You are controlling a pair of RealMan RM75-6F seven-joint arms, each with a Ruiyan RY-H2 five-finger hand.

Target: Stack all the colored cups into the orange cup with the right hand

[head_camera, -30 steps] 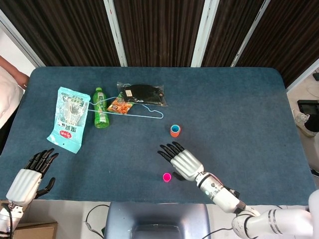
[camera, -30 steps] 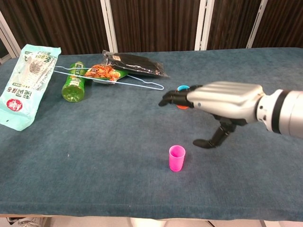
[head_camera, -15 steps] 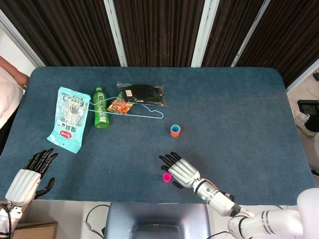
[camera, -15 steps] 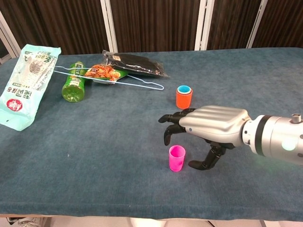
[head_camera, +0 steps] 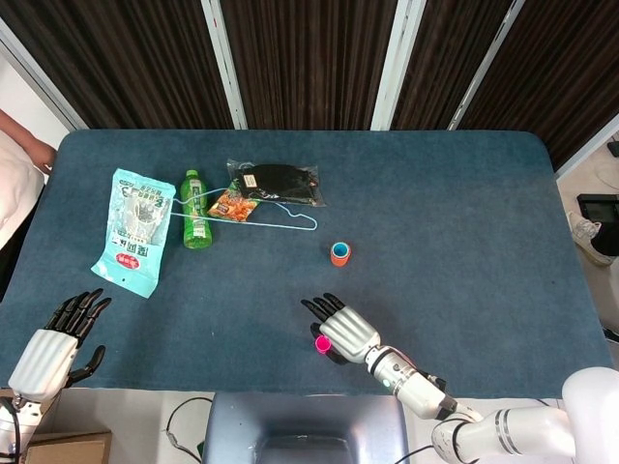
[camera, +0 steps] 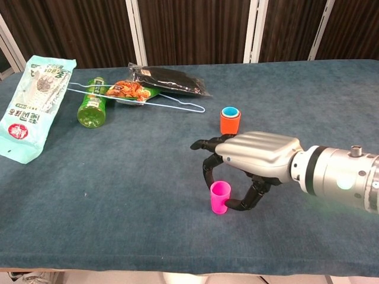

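Reaching for the pink cup with the right hand, the grasp step of the stacking job. Fingers arching down behind the cup and thumb hooking in at its right side, looking to be touching or just shy of the wall; not yet clamped, so counting the hand as apart around the cup rather than holding it. Cup standing upright, mouth up, near the table's front edge, small, bright magenta, tapering slightly toward the base.

Next, by judgement: closing thumb and fingers on the cup wall without tipping it, lifting straight, then carrying it back to the orange cup and lowering it in squarely. Orange cup standing upright farther back, well apart from the pink one, with a blue cup already nested inside, its rim showing above the orange wall. Light, narrow cup, so likely to skid or topple under a one-sided push.

Left hand hanging at the near left table edge, fingers spread, holding nothing.
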